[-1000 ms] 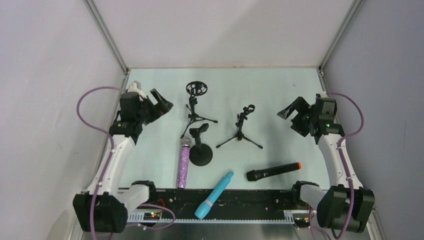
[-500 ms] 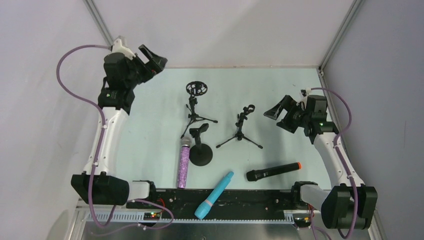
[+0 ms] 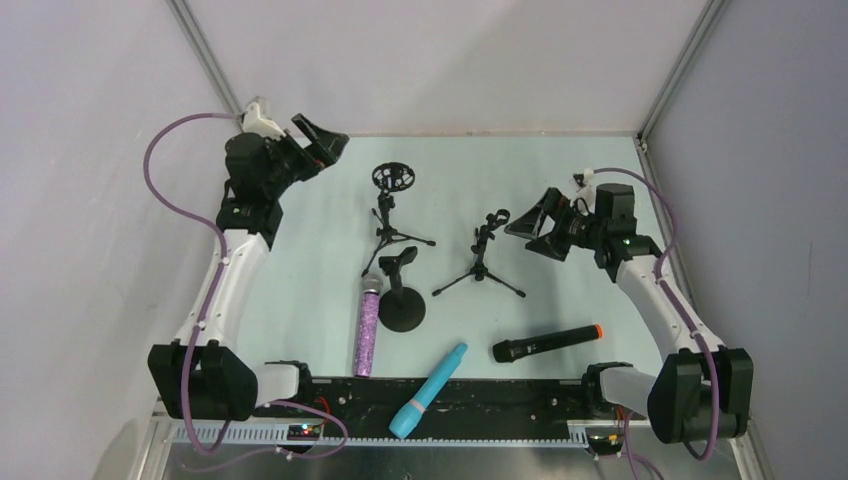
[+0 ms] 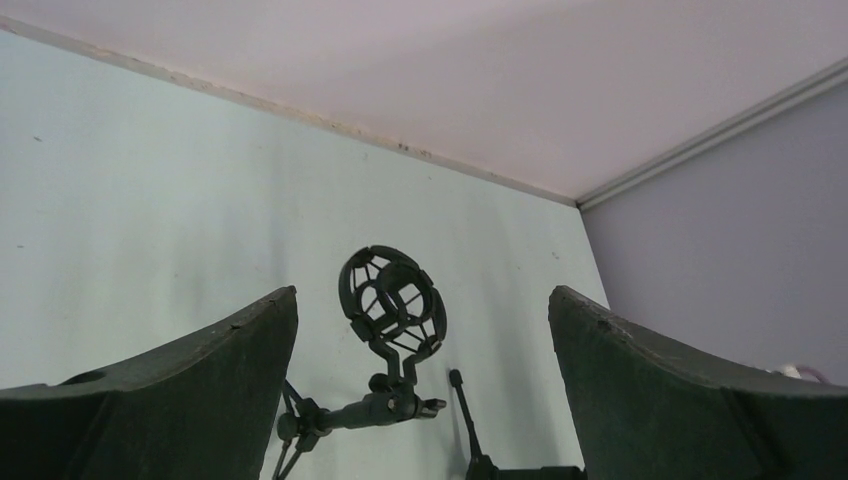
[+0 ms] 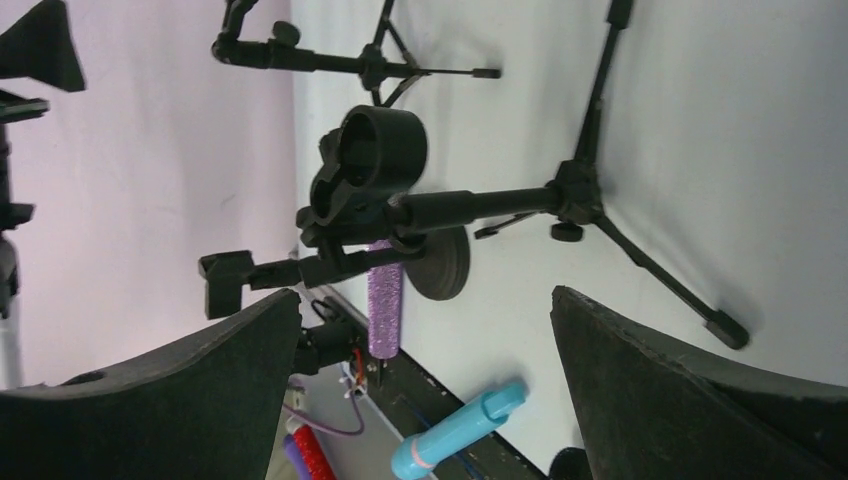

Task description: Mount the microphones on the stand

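Observation:
Three microphones lie on the table near the front edge. The purple glitter one (image 3: 367,325) is beside the round-base stand (image 3: 401,297), the cyan one (image 3: 428,390) overhangs the black front rail, and the black one with an orange ring (image 3: 547,343) is at the right. My left gripper (image 3: 325,141) hangs open at the back left, facing the shock-mount tripod stand (image 3: 391,208), whose mount (image 4: 392,300) shows between its fingers. My right gripper (image 3: 528,229) is open just right of the clip tripod stand (image 3: 483,252). That clip (image 5: 372,165), the purple microphone (image 5: 384,305) and the cyan microphone (image 5: 460,430) show in the right wrist view.
A black rail (image 3: 500,396) runs along the near edge between the arm bases. Walls with metal corner posts (image 3: 212,70) close the table on three sides. The tripod legs (image 3: 505,286) spread out across the middle.
The left arm swung up toward the back wall, then turned toward the shock-mount stand. The right gripper moved left toward the clip stand. The microphones have not moved.

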Action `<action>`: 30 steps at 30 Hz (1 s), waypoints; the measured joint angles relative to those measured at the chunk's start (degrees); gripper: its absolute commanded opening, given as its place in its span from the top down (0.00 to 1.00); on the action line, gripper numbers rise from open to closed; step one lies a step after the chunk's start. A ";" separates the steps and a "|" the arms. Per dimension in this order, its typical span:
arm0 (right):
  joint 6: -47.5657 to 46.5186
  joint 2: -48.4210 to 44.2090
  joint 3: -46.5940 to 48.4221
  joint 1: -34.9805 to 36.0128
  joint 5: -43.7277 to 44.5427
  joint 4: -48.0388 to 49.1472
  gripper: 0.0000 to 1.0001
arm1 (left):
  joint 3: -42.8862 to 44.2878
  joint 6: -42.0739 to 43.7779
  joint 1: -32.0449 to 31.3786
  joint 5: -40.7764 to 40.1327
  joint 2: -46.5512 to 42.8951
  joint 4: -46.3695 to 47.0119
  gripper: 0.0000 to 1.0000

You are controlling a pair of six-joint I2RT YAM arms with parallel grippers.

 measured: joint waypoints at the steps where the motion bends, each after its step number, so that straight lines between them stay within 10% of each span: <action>1: 0.57 0.81 0.02 0.68 -0.90 1.01 0.00 | -0.85 -0.20 0.00 0.92 -0.02 0.87 0.02; 30: 20.87 18.56 0.37 3.76 -17.73 33.55 0.27 | -4.00 -1.31 -0.07 9.22 -0.72 10.14 0.02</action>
